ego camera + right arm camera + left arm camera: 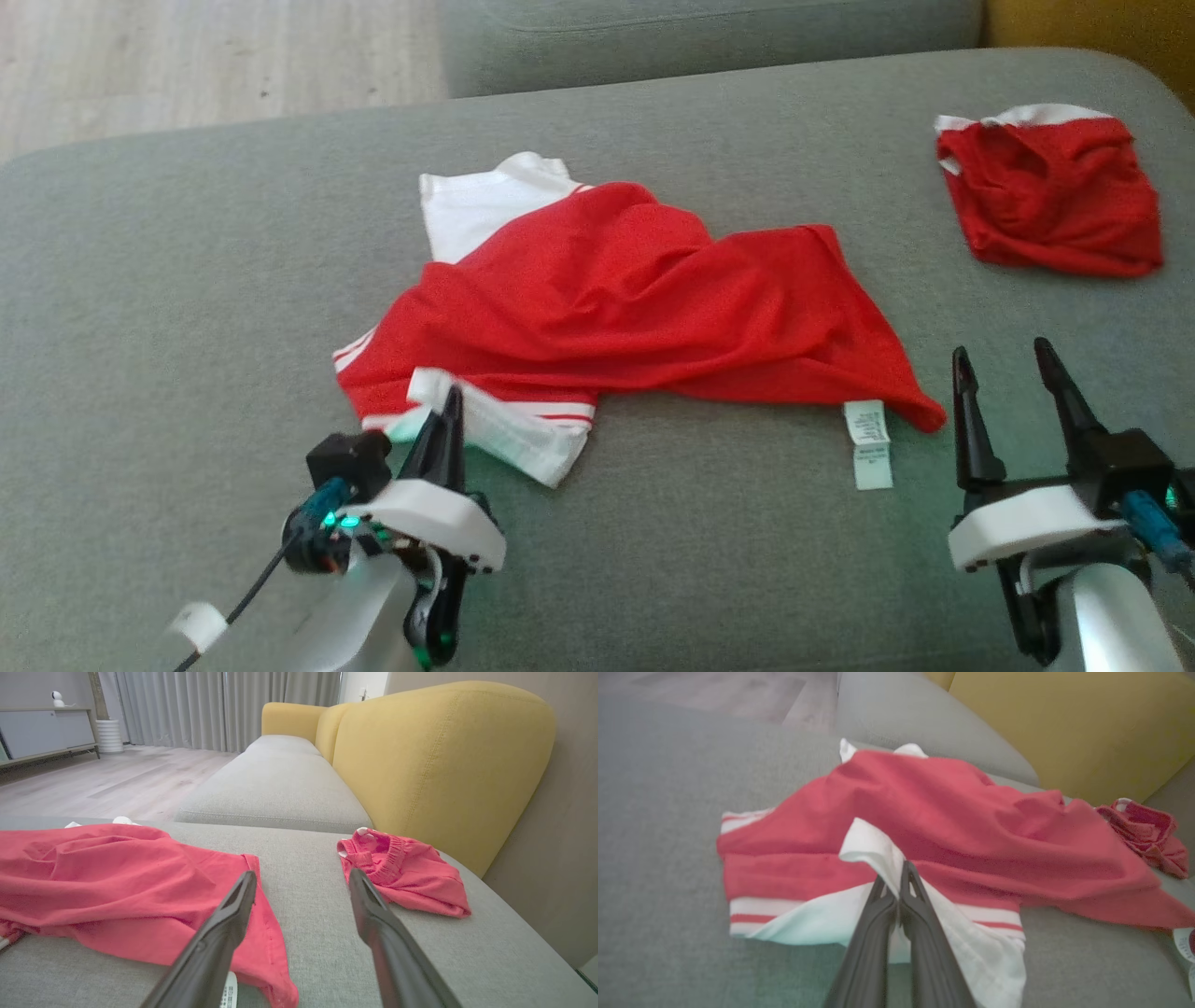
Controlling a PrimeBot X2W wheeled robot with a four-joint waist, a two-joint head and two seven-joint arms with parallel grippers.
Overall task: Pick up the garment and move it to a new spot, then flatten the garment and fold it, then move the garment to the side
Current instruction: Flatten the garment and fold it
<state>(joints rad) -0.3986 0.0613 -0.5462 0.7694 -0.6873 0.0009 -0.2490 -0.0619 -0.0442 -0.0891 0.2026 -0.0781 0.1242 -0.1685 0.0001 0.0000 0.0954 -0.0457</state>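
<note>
Nearest the head camera, at the lower left, the left gripper (452, 399) has its jaws pressed together on a white fold (871, 847) at the near left edge of the garment (635, 299). In the left wrist view the fold rises between the fingertips, so it looks like a real pinch and not a mere touch.

The garment, a red shirt with white striped trim, lies crumpled across the middle of the grey sofa cushion (187, 280). A white sleeve pokes out at its far side, and two care labels (868, 443) stick out at its near right corner.

Just beside that corner, the right gripper (1002, 350) hovers with its jaws wide apart and nothing in them. A second red garment (1050, 196) lies well apart at the far right of the cushion, near the yellow backrest (444, 756).

The step in hand appears to be the flattening. One edge is gripped and nothing is lifted. The next move likely calls for the left jaws to draw the white fold toward the near side and let go. Both arms would then need to flatten the rest of the cloth before the fold, and keep away from the other red garment.
</note>
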